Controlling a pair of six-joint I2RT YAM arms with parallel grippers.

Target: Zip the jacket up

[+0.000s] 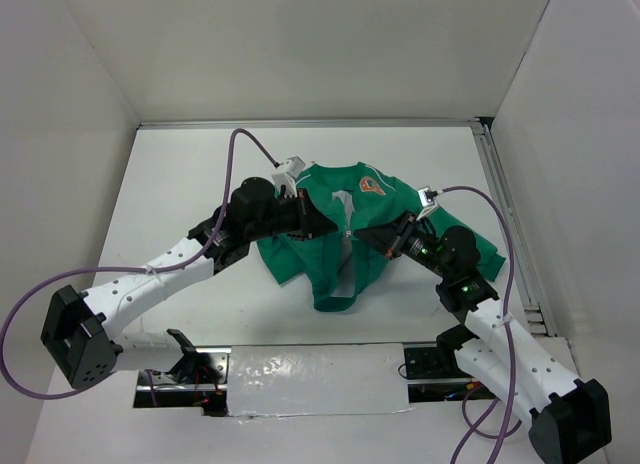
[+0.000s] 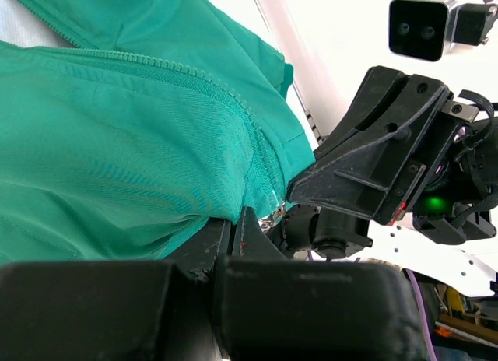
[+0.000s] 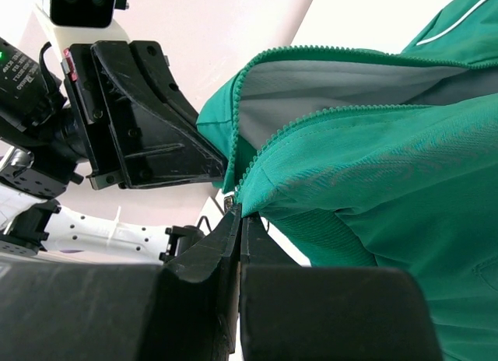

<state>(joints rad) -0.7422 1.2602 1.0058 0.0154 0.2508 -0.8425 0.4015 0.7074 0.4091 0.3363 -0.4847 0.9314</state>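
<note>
Two items: my left claw [image 1: 330, 224] and right claw [image 1: 365, 234], each clamped onto the green jacket [image 1: 325, 194] at its open zipper [image 3: 311, 120] foot, above the table [image 1: 200, 174]; advisable: hold hems level, taut, before pulling.

Top cam overhead from rear; wrist cams v. close, facing each other across jacket [image 2: 117, 143].
</note>
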